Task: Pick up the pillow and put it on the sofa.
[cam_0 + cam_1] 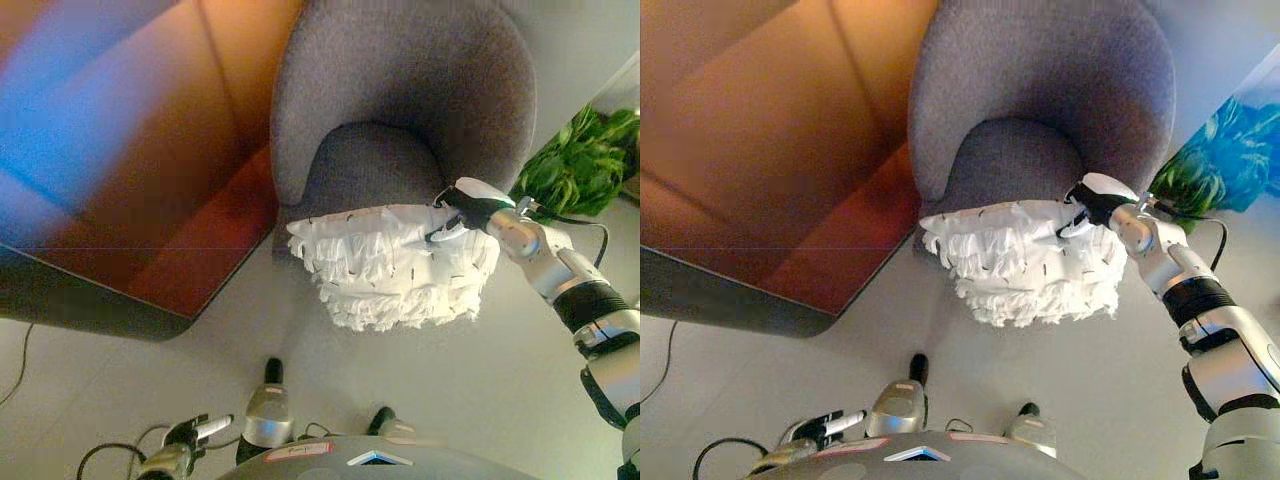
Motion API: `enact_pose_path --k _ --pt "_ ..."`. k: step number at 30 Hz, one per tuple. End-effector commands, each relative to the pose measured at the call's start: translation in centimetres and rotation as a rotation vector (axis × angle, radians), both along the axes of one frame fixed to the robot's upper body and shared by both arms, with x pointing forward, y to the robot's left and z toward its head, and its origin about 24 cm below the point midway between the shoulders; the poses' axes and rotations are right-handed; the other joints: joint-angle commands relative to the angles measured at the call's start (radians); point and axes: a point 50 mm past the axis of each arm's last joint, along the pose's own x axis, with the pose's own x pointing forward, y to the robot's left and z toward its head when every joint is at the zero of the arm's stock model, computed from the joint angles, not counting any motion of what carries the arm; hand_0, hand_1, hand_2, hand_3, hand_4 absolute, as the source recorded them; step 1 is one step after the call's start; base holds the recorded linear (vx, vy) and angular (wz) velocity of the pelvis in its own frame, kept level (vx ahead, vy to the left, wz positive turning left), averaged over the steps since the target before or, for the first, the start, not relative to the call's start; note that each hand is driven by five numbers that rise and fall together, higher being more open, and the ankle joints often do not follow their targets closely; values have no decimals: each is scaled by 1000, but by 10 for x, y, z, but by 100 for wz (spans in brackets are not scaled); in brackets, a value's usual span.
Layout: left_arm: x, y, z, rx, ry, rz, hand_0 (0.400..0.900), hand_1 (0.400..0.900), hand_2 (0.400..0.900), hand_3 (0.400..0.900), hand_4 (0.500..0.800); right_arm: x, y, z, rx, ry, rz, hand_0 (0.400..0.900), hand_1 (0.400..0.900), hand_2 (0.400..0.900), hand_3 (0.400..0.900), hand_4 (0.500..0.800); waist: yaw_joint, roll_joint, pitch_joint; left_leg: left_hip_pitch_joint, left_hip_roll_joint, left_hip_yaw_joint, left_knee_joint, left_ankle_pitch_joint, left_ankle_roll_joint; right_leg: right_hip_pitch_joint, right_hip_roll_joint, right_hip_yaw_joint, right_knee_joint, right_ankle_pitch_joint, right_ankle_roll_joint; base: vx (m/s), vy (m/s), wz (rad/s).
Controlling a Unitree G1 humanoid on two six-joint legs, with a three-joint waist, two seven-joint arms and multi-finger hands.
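Observation:
A white, shaggy pillow (pixel 395 265) hangs in front of the grey round-backed sofa chair (pixel 400 90), level with the front edge of its seat. My right hand (pixel 468 207) reaches in from the right and is shut on the pillow's upper right edge, fingers curled into the fringe. The pillow's lower part hangs over the floor, not resting on the seat cushion (pixel 375 170). My left hand (pixel 185 440) stays low at the bottom left, apart from the pillow, its fingers spread open and holding nothing.
A dark table (pixel 120 290) with a glossy brown top fills the left side, its corner close to the sofa's left flank. A green potted plant (pixel 580 160) stands right of the sofa. Pale floor (pixel 450 400) lies in front.

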Motion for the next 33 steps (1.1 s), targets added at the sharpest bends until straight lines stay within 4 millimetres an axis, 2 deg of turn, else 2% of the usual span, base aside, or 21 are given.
enact_pose_path --k 1,7,13,18,21,22,24,27,30,33 --pt "-35 20 6 54 155 -71 900 900 900 900 800 26 -6 127 180 -410 14 400 400 400 400 500 36 -1 -79 69 10 -4 -75 22 -1 -54 -28 27 -8 121 3 113 -24 11" --pt "-49 19 6 57 203 -89 900 900 900 900 800 36 -18 150 247 -434 -70 400 400 400 400 500 65 -3 -84 70 14 -15 -75 19 -10 -27 -20 3 -49 133 1 87 -10 8" --pt "-54 16 5 68 213 -108 900 900 900 900 800 43 -34 144 266 -381 -179 400 400 400 400 500 97 14 -67 55 18 -32 -75 23 -18 -34 -21 -13 -77 147 2 36 2 6" --pt "-37 12 3 53 149 -125 900 900 900 900 800 50 -37 160 263 -390 -268 400 400 400 400 500 125 46 -19 -15 24 -53 -75 32 -22 -100 -31 -18 -86 158 5 -147 3 4" --pt "-29 7 1 38 114 -124 900 900 900 900 800 48 -50 172 243 -449 -368 400 400 400 400 500 135 66 5 -50 25 -65 -75 35 -23 -131 -36 -24 -88 163 6 -148 23 5" --pt "-30 5 0 35 108 -124 900 900 900 900 800 45 -59 172 248 -449 -436 900 900 900 900 800 138 72 10 -57 23 -68 -75 36 -24 -138 -39 -26 -88 163 7 -68 49 8" --pt "-32 1 -1 37 99 -126 900 900 900 900 800 41 -69 173 240 -427 -493 900 900 900 900 800 146 84 17 -64 22 -75 -75 36 -24 -143 -43 -28 -89 164 9 -45 54 10" --pt "-37 2 0 20 94 -131 900 900 900 900 800 33 -85 185 155 -465 -580 900 900 900 900 800 155 100 27 -77 21 -79 -75 37 -28 -150 -51 -39 -90 165 12 -50 46 12" --pt "-39 6 2 16 103 -139 900 900 900 900 800 28 -92 197 124 -499 -612 900 900 900 900 800 160 109 34 -79 21 -84 -75 34 -30 -152 -53 -44 -86 163 15 -43 28 6" --pt "-36 7 2 11 119 -132 900 900 900 900 800 25 -96 201 93 -493 -617 900 900 900 900 800 150 106 25 -68 20 -82 -75 33 -30 -146 -54 -40 -82 161 18 25 30 -4"
